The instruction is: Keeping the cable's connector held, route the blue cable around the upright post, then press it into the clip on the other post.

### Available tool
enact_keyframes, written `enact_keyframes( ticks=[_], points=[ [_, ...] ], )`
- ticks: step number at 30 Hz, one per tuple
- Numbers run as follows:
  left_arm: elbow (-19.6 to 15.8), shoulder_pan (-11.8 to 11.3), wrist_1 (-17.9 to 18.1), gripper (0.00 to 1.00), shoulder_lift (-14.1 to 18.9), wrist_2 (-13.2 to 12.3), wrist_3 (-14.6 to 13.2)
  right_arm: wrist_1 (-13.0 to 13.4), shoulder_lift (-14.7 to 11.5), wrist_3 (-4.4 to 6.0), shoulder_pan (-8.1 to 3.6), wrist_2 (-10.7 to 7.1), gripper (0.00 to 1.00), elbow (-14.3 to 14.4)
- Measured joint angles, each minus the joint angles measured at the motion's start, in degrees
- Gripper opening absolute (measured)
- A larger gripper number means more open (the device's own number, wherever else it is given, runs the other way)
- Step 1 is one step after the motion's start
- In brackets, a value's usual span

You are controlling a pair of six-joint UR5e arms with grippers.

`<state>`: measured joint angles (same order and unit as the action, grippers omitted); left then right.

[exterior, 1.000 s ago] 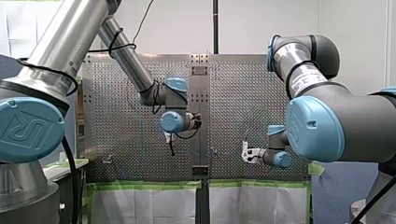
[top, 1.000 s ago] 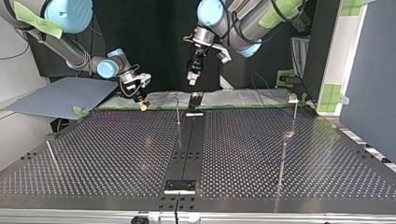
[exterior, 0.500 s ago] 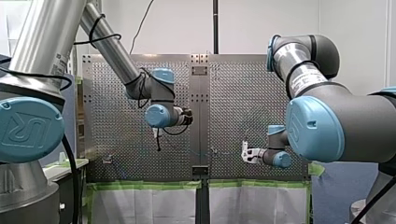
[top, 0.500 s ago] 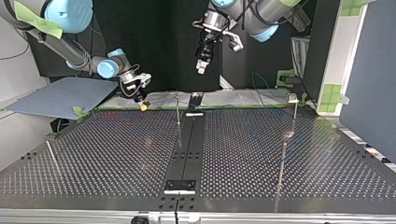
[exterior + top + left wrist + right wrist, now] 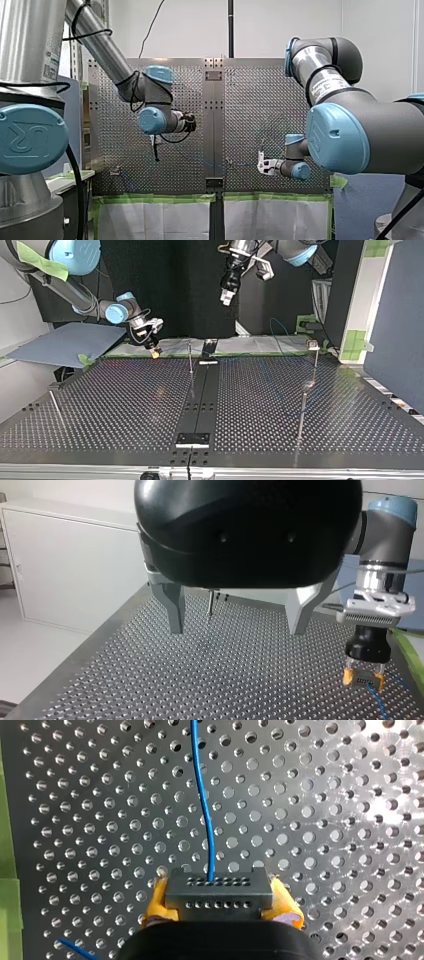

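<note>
- One part met: my right pincer [image 5: 220, 901] pinches the dark perforated connector [image 5: 219, 890], thin blue cable [image 5: 202, 795] leading ahead.
- Empty, my left pincer [image 5: 235, 622] stands spread; routing, clipping remain.

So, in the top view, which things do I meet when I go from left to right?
Leaning thin rod → my right gripper → centre post → my left gripper → post with the clip.
</note>
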<state>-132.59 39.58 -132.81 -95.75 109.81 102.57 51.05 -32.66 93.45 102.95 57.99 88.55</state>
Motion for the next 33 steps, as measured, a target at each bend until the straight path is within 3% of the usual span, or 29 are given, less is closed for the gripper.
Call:
enact_keyframes(
  ticks=[8, 33],
  points=[
    [-3.2, 0.0, 0.0, 1.00, 2.2, 0.0, 0.0, 0.2, 0.0, 0.00, 0.37, 0.14, 0.00, 0.0],
    [-3.4, 0.0, 0.0, 1.00, 2.2, 0.0, 0.0, 0.2, 0.0, 0.00, 0.45, 0.12, 0.00, 0.0]
  ],
)
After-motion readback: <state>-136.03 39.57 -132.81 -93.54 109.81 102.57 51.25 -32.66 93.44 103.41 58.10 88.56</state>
